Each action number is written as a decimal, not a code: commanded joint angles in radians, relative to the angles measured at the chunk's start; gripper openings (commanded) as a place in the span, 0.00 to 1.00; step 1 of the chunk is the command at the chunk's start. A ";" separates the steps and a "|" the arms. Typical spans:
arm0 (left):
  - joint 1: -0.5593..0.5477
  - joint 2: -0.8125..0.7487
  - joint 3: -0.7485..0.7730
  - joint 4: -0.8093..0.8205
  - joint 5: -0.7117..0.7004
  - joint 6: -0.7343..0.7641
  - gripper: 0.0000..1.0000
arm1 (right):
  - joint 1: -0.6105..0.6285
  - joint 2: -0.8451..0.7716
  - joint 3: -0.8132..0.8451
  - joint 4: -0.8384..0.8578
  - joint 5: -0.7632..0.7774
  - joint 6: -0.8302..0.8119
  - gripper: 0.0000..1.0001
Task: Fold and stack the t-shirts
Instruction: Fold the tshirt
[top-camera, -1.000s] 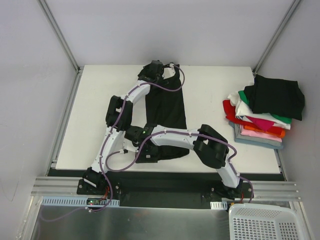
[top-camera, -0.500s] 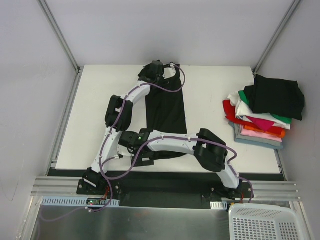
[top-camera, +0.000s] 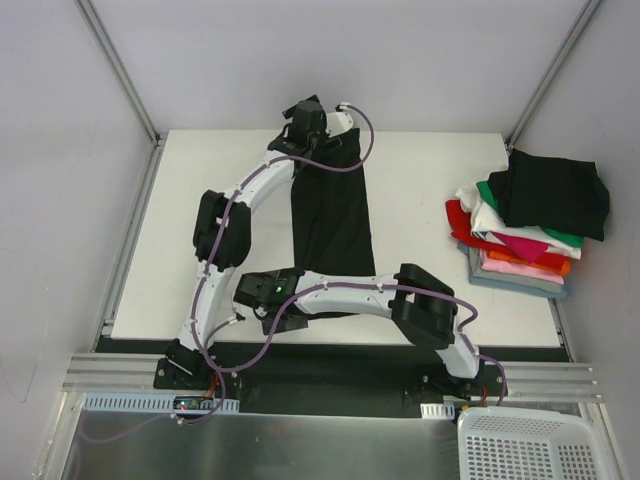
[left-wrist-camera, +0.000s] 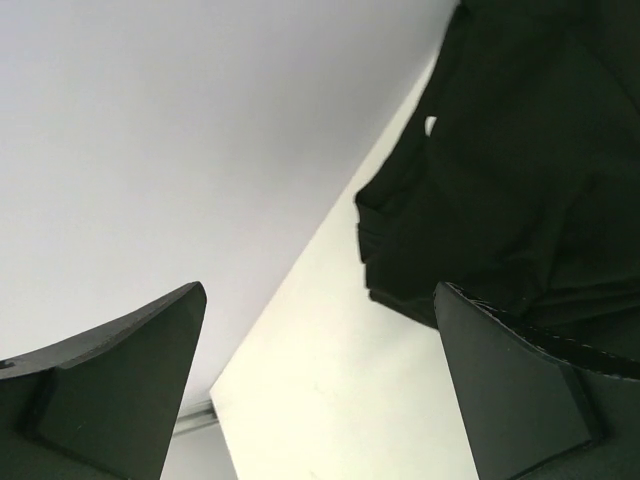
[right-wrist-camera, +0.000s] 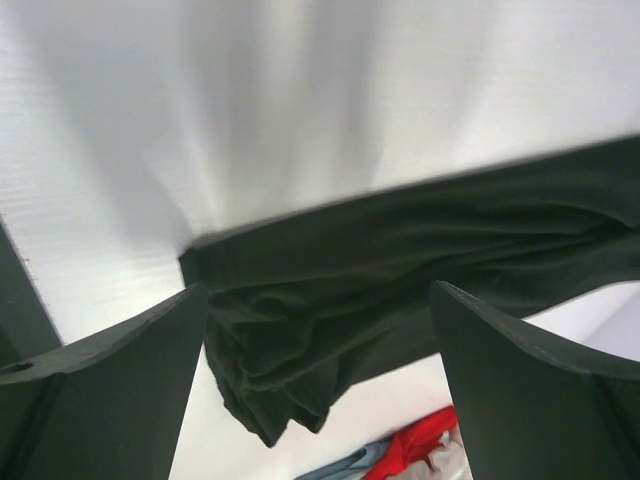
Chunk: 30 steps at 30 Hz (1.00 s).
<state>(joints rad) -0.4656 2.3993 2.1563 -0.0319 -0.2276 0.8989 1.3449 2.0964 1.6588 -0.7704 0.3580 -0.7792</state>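
The black t-shirt (top-camera: 330, 215) lies folded into a long narrow strip down the middle of the white table (top-camera: 429, 260), running from the far edge towards the near edge. Its far end lies under the left gripper (top-camera: 305, 122). In the left wrist view the cloth (left-wrist-camera: 500, 180) fills the upper right, ahead of the wide-apart fingers, which hold nothing. Whether the finger nearest the cloth touches it cannot be told.

The shirt's near end sits by the right gripper (top-camera: 283, 315). In the right wrist view a bunched corner of the cloth (right-wrist-camera: 400, 260) lies ahead, between the spread fingers. These jaws also gape wide and grasp nothing.

Well apart, at the table's right edge, is the stack of folded t-shirts (top-camera: 515, 250), with a black one on top.
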 joint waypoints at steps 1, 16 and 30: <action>-0.012 -0.164 -0.091 0.027 -0.039 -0.047 0.99 | 0.005 -0.120 -0.057 0.063 0.145 -0.028 0.96; 0.016 -0.509 -0.593 0.064 -0.092 -0.117 0.99 | 0.002 -0.322 -0.264 0.040 0.145 -0.032 0.96; 0.067 -0.585 -0.809 0.121 -0.110 -0.152 0.99 | -0.035 -0.398 -0.455 0.057 0.044 0.037 0.98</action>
<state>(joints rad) -0.4042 1.8755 1.3594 0.0383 -0.3103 0.7715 1.3159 1.7676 1.2182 -0.7074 0.4358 -0.7856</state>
